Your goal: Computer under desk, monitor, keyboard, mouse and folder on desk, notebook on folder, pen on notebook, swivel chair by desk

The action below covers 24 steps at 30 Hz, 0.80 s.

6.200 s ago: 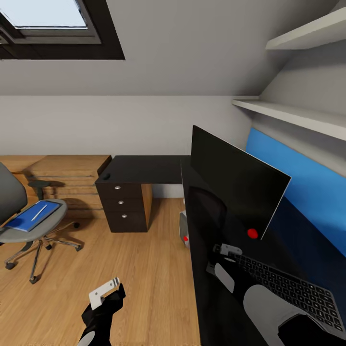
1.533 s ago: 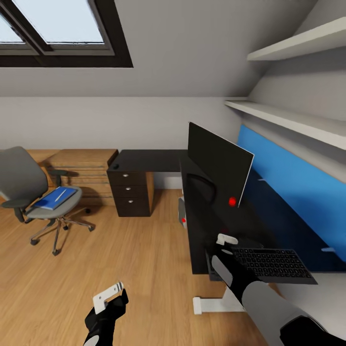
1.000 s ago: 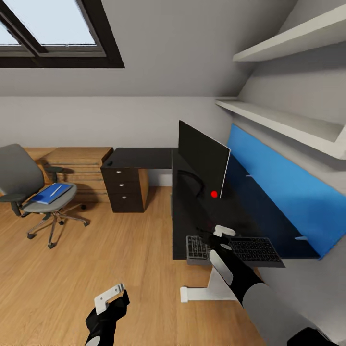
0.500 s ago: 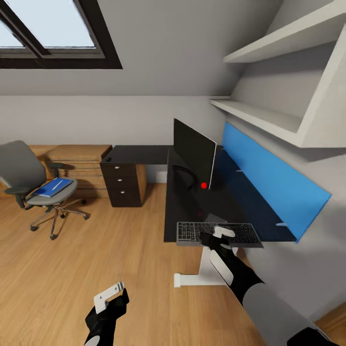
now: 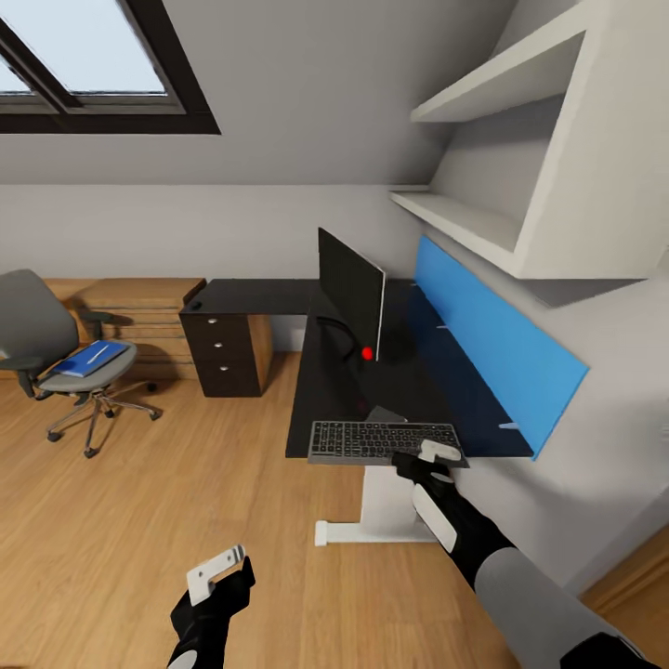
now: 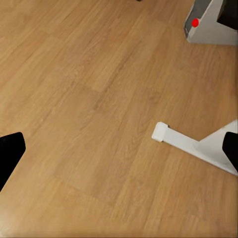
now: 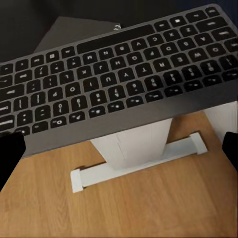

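wood floor [image 5: 139, 502], black desk [image 5: 325, 390], keyboard [image 5: 383, 439] overhanging edge

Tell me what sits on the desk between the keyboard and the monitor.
In the head view, a small grey notebook lies just behind the keyboard; beyond it, bare black desk reaches the monitor.

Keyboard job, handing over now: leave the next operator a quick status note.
Left gripper open, empty, over floor.
Right gripper open at the keyboard, which overhangs the desk end.
Done: monitor on desk, computer beneath.
Left: seat keyboard by monitor; bring mouse from far corner; folder and pen off the swivel chair; stack with notebook; chair to desk.
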{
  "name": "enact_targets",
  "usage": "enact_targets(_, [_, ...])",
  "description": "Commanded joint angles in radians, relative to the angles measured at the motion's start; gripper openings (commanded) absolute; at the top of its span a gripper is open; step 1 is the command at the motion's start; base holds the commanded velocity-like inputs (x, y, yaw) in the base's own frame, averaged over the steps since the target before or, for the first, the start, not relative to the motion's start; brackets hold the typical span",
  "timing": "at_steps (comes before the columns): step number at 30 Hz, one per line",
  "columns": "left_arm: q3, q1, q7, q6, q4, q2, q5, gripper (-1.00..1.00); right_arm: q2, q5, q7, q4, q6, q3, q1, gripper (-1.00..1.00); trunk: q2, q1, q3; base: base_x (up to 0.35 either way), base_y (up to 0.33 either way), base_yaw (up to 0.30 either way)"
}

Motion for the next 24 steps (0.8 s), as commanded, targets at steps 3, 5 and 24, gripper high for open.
enact_targets(3, [-0.001, 0.0, 0.007, 0.006, -0.002, 0.001, 0.003, 1.0, -0.002, -0.005, -0.008, 0.005, 0.005, 0.003, -0.001, 1.0, -0.002, 0.0, -0.001, -0.002, -0.139, 0.0])
enact_targets(5, [0.0, 0.0, 0.007, 0.006, -0.002, 0.001, 0.003, 1.0, -0.003, -0.006, -0.009, 0.011, 0.013, 0.002, -0.002, 1.0, -0.002, 0.0, -0.001, -0.001, -0.052, 0.0])
enact_targets(24, [-0.002, 0.0, 0.007, 0.006, -0.004, 0.001, 0.003, 1.0, -0.022, -0.009, -0.05, 0.192, 0.131, -0.003, -0.037, 1.0, -0.002, 0.0, -0.001, 0.004, -0.003, 0.0])
